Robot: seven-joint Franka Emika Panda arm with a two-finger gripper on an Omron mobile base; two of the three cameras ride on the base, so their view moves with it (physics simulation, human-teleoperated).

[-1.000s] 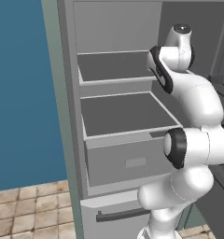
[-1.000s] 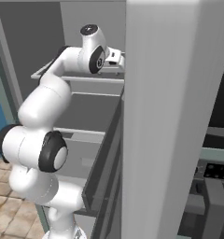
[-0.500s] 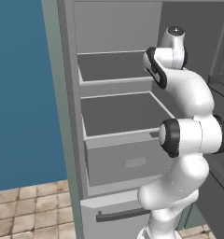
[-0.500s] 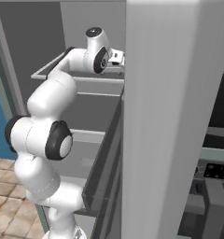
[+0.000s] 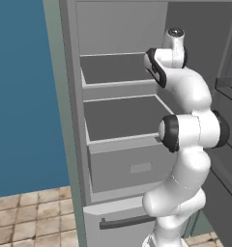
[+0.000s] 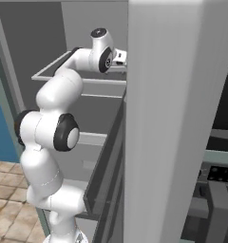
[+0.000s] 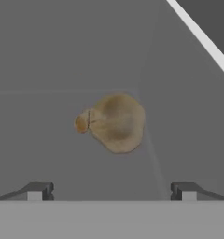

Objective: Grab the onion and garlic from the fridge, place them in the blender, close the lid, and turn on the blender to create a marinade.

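The garlic (image 7: 114,122), a dull tan-brown lump with a small stub on its left, lies on a flat grey shelf of the fridge (image 5: 69,120). My gripper (image 7: 111,191) is open in the hand view, its two dark fingertips wide apart on either side below the garlic, not touching it. In the base views my arm reaches into the upper shelf (image 5: 113,67) at the fridge's right side, and the hand (image 6: 118,57) is partly hidden behind the grey door panel. The onion, the blender and the lid are out of view.
A grey drawer box (image 5: 127,164) juts out under the lower shelf, with a dark bar handle (image 5: 127,222) beneath it. The open fridge door (image 6: 173,118) stands close on the right. A blue wall (image 5: 21,96) and tiled floor (image 5: 26,217) lie to the left.
The arm's elbow has swung up and the upper arm has straightened. The hand has edged slightly further along the upper shelf. The jaws stay wide apart.
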